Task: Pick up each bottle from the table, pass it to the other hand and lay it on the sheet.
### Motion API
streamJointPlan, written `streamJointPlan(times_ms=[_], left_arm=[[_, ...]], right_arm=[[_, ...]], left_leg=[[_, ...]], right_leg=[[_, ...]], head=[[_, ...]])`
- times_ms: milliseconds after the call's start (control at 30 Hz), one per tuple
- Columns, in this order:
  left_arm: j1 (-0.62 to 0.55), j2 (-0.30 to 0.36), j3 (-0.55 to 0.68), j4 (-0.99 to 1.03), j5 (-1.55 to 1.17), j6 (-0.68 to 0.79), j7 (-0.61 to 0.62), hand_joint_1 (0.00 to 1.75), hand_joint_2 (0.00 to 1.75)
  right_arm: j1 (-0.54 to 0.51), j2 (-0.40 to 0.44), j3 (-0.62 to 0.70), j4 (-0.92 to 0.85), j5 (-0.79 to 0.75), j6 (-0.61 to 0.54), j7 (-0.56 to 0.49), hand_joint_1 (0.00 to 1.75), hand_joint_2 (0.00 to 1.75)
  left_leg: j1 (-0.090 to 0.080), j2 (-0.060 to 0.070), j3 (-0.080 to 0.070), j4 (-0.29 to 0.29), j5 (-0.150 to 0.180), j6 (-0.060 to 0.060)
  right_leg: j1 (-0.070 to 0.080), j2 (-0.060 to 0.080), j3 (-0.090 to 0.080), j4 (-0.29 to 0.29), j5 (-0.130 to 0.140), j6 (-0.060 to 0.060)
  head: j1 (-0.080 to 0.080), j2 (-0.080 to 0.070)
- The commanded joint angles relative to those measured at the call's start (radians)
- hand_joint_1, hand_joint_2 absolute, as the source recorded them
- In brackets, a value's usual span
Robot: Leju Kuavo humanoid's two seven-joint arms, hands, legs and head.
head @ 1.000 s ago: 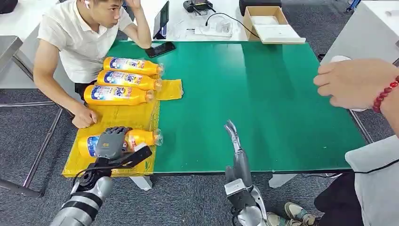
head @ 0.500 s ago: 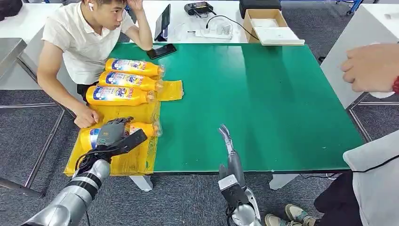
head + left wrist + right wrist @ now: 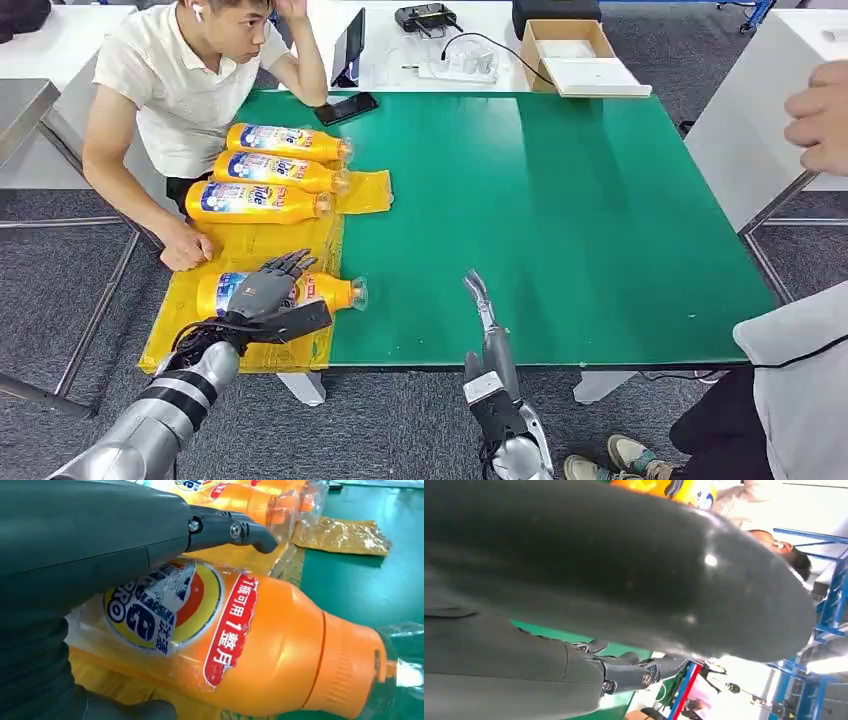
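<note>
Inspector: Left hand [image 3: 265, 289] lies over the nearest detergent bottle [image 3: 325, 292], fingers spread, gripping nothing. That bottle rests flat on the yellow sheet [image 3: 262, 243], cap overhanging the sheet's right edge onto the green worktop [image 3: 560, 200].

Assessor: Advice?

Inspector: Lift straight up; dragging could roll it. Right hand [image 3: 480, 295] is empty, fingers straight, at the near edge. A person's fist [image 3: 186, 250] sits left; open room lies right.
</note>
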Motion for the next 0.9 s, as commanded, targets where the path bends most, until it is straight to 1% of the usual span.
streamJointPlan(times_ms=[33, 133, 167, 233, 267, 300, 367, 400, 500, 600, 633, 667, 700, 733, 800, 900], left_arm=[[0.039, 0.029, -0.086, 0.009, -0.001, -0.023, 0.007, 0.0, 1.75], [0.058, 0.025, -0.09, -0.027, 0.005, 0.024, 0.005, 0.0, 1.75], [0.091, 0.004, -0.059, -0.083, 0.028, 0.137, -0.013, 0.0, 1.75], [0.14, -0.023, -0.034, -0.194, 0.046, 0.247, -0.024, 0.0, 1.75], [0.165, -0.033, -0.023, -0.253, 0.077, 0.262, -0.037, 0.0, 1.75], [0.187, -0.042, -0.02, -0.309, 0.117, 0.263, -0.063, 0.0, 1.75], [0.244, -0.052, -0.02, -0.439, 0.27, 0.22, -0.125, 0.0, 1.75], [0.253, -0.054, -0.026, -0.459, 0.289, 0.214, -0.135, 0.0, 1.75], [0.313, -0.07, -0.014, -0.576, 0.491, 0.181, -0.239, 0.0, 1.75], [0.333, -0.072, -0.009, -0.631, 0.546, 0.187, -0.269, 0.0, 1.75], [0.344, -0.068, -0.006, -0.66, 0.588, 0.173, -0.299, 0.0, 1.75], [0.346, -0.062, -0.006, -0.667, 0.596, 0.164, -0.309, 0.0, 1.75], [0.363, -0.061, 0.022, -0.691, 0.708, 0.096, -0.336, 0.0, 1.75], [0.38, -0.063, 0.053, -0.708, 0.772, 0.056, -0.328, 0.0, 1.75], [0.39, -0.057, 0.067, -0.719, 0.781, 0.049, -0.332, 0.0, 1.75], [0.417, -0.08, 0.121, -0.757, 0.838, 0.034, -0.361, 0.0, 1.75]], right_arm=[[-0.033, 0.001, -0.007, 0.07, -0.002, 0.004, -0.001, 0.0, 0.0], [-0.032, 0.002, -0.01, 0.07, -0.003, 0.002, -0.004, 0.0, 0.0], [-0.026, 0.002, -0.015, 0.066, -0.003, -0.005, -0.006, 0.0, 0.0], [-0.013, 0.001, -0.02, 0.056, -0.005, -0.01, -0.005, 0.0, 0.0], [-0.007, 0.0, -0.022, 0.053, -0.006, -0.018, -0.004, 0.0, 0.0], [-0.003, -0.001, -0.021, 0.052, -0.007, -0.021, -0.006, 0.0, 0.0], [0.0, -0.003, -0.02, 0.055, -0.012, -0.032, -0.014, 0.0, 0.0], [0.0, -0.004, -0.02, 0.056, -0.014, -0.033, -0.015, 0.0, 0.0], [-0.005, -0.008, -0.01, 0.065, -0.02, -0.033, -0.023, 0.0, 0.0], [-0.004, -0.011, -0.006, 0.064, -0.022, -0.037, -0.025, 0.0, 0.0], [-0.005, -0.012, -0.003, 0.065, -0.023, -0.035, -0.025, 0.0, 0.0], [-0.007, -0.012, -0.002, 0.067, -0.023, -0.034, -0.025, 0.0, 0.0], [-0.013, -0.014, 0.002, 0.073, -0.022, -0.033, -0.028, 0.0, 0.0], [-0.013, -0.014, 0.002, 0.071, -0.021, -0.035, -0.029, 0.0, 0.0], [-0.01, -0.015, 0.003, 0.065, -0.021, -0.034, -0.029, 0.0, 0.0], [0.003, -0.011, -0.001, 0.049, -0.026, -0.036, -0.029, 0.0, 0.0]], left_leg=[[0.0, 0.004, 0.003, -0.002, -0.001, -0.001], [0.0, 0.004, 0.003, -0.002, -0.001, -0.001], [0.0, 0.005, 0.003, -0.002, -0.001, -0.001], [0.0, 0.003, 0.003, -0.001, -0.001, -0.001], [0.0, 0.004, 0.003, -0.002, -0.001, -0.001], [0.0, 0.003, 0.002, -0.001, -0.001, -0.001], [0.0, 0.002, 0.0, 0.0, -0.001, -0.001], [0.0, 0.002, -0.003, 0.0, -0.001, -0.001], [0.0, 0.004, -0.003, 0.0, -0.003, -0.001], [0.001, 0.005, -0.006, 0.0, -0.002, -0.001], [0.0, 0.004, -0.007, 0.0, -0.002, -0.001], [0.001, 0.004, -0.005, 0.0, -0.003, -0.001], [0.0, 0.005, -0.007, 0.0, -0.002, -0.001], [0.001, 0.006, -0.006, 0.0, -0.002, -0.001], [0.001, 0.007, -0.008, 0.0, -0.002, -0.001], [0.001, 0.006, -0.008, 0.0, -0.002, -0.001]], right_leg=[[0.0, 0.002, 0.001, -0.001, 0.0, -0.001], [0.0, 0.002, 0.001, -0.001, 0.0, -0.001], [0.001, 0.003, 0.002, -0.001, 0.0, -0.002], [0.0, 0.002, 0.001, -0.001, 0.0, -0.001], [0.0, 0.002, 0.002, -0.002, -0.001, -0.001], [0.0, 0.001, 0.001, -0.001, 0.0, -0.001], [0.0, -0.001, -0.002, -0.001, -0.001, -0.001], [0.001, 0.0, -0.004, 0.0, -0.001, -0.001], [0.001, 0.001, -0.004, 0.0, -0.002, -0.001], [0.001, 0.002, -0.007, -0.001, -0.001, -0.001], [0.001, 0.001, -0.008, 0.0, -0.001, -0.001], [0.001, 0.001, -0.007, -0.001, -0.002, -0.001], [0.001, 0.002, -0.009, 0.0, -0.001, -0.001], [0.001, 0.002, -0.008, 0.0, -0.001, -0.001], [0.001, 0.003, -0.01, 0.0, 0.0, -0.001], [0.001, 0.003, -0.01, -0.001, 0.0, -0.001]], head=[[0.0, 0.0], [0.0, 0.0], [0.0, 0.0], [0.0, 0.0], [0.0, 0.0], [0.0, 0.0], [0.0, 0.0], [0.0, 0.0], [0.0, 0.0], [0.0, 0.0], [0.0, 0.0], [0.0, 0.0], [0.0, 0.0], [0.0, 0.0], [0.0, 0.0], [0.0, 0.0]])
